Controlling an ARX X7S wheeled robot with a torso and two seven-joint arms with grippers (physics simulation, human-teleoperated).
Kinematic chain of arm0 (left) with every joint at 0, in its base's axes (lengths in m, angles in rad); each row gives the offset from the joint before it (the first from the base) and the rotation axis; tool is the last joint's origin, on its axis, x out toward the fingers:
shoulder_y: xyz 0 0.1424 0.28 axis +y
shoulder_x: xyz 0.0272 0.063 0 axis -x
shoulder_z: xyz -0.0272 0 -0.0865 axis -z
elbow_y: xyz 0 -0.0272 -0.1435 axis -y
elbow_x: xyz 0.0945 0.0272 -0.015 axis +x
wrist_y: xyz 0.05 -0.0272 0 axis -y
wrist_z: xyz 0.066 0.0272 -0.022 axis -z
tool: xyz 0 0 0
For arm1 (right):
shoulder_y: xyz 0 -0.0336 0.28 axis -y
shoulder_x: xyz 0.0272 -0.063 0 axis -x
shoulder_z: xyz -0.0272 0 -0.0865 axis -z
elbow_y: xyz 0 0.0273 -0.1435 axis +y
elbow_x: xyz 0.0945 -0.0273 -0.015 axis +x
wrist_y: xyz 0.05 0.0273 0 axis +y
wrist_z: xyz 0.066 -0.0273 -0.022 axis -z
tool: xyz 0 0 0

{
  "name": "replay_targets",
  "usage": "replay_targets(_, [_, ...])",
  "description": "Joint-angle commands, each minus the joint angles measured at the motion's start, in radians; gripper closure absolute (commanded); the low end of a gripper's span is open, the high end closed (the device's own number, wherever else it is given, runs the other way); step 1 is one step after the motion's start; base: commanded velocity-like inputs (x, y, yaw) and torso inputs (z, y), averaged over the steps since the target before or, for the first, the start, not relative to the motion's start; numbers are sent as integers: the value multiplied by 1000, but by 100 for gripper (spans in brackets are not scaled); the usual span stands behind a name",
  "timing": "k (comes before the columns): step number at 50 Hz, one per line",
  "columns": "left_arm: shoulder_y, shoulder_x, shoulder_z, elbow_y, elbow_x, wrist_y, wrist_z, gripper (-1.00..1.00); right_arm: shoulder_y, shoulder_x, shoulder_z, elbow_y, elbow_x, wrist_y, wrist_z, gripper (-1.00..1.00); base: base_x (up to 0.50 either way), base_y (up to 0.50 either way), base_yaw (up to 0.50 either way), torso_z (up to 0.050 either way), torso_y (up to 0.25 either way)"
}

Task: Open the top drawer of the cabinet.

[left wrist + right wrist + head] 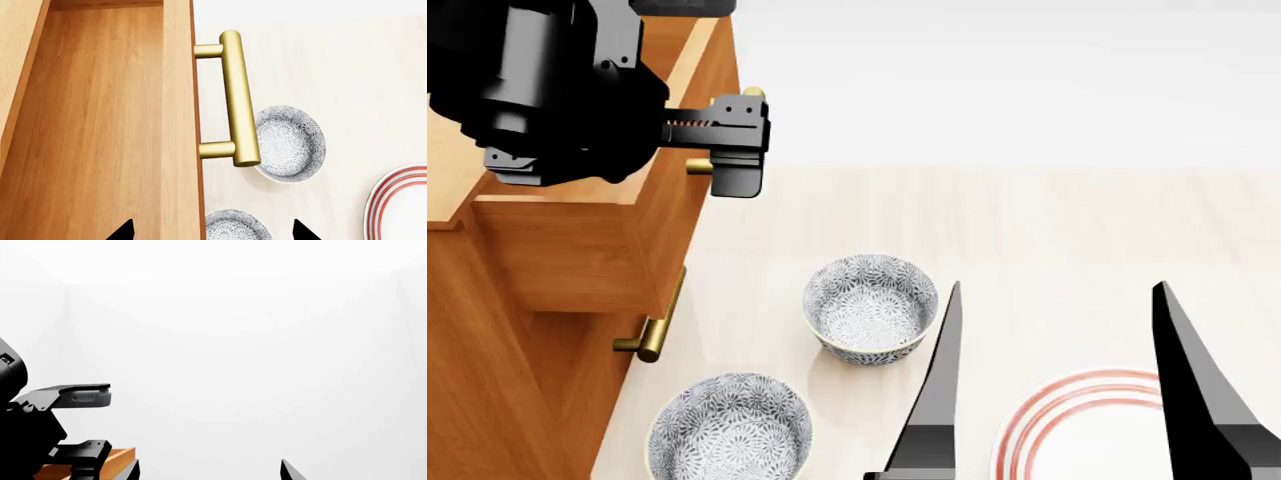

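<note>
The top drawer [100,130] of the cabinet [521,330] stands pulled out at the head view's left, its lighter wood box exposed. The left gripper [741,145] hangs above its brass handle [237,97] with jaws spread — clear of the bar. The right gripper [1068,400], also spread, is raised and points forward at the blank back wall.

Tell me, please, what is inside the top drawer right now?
The top drawer shows only a bare, lighter wood floor in the left wrist view. Its near end is out of frame, so anything there goes unseen.
</note>
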Motion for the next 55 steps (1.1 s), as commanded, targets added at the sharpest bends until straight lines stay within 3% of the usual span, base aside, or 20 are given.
replay_targets(1, [8, 26, -29, -34, 65, 57, 12, -100, 2, -17, 25, 20, -14, -14, -26, -100, 0, 0, 0, 0, 0])
replay_targets(55, [25, 26, -84, 94, 4, 77, -43, -100, 14, -2, 9, 16, -10, -14, -8, -100, 0, 0, 0, 0, 0])
